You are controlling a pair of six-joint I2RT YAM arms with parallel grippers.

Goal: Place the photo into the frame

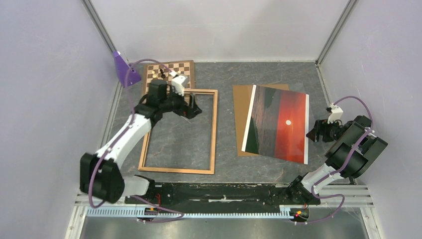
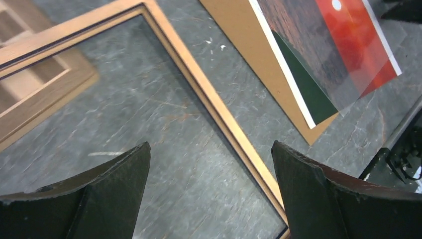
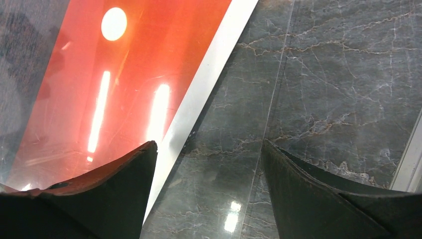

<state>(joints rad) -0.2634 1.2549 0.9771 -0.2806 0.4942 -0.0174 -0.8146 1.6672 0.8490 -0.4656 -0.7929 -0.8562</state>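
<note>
Left end effector (image 2: 210, 147) and right end effector (image 3: 208, 144) released (two, empty), one photo (image 1: 278, 122), one frame (image 1: 215, 129)

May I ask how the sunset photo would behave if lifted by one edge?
The photo looks thin and wide, so it would probably sag. Strong glare in the right wrist view suggests a slick surface, so a grip may slip.

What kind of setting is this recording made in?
Probably a lab robot cell: plain pale walls enclose a grey marbled table, and a black mounting rail runs along its near edge.
</note>
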